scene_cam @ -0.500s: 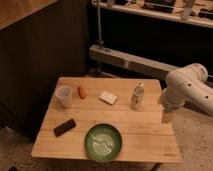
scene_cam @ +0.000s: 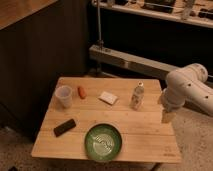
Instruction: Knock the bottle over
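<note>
The bottle [scene_cam: 137, 96] is small, clear plastic with a white cap and pale label. It stands upright on the right part of the wooden table [scene_cam: 145, 135]. My gripper [scene_cam: 167, 117] hangs from the white arm [scene_cam: 187, 90] at the table's right edge, to the right of the bottle and a little nearer the camera. It is apart from the bottle, with a clear gap between them.
A translucent whitish cup [scene_cam: 64, 96] stands at the left, with an orange carrot-like item [scene_cam: 81, 92] beside it. A white packet [scene_cam: 107, 97] lies mid-table. A black flat object [scene_cam: 65, 127] lies front left. A green bowl [scene_cam: 103, 142] sits front centre. A dark wall and metal rail stand behind.
The arm and gripper have not shifted, staying at the table's right edge. The bottle and other objects have not moved.
</note>
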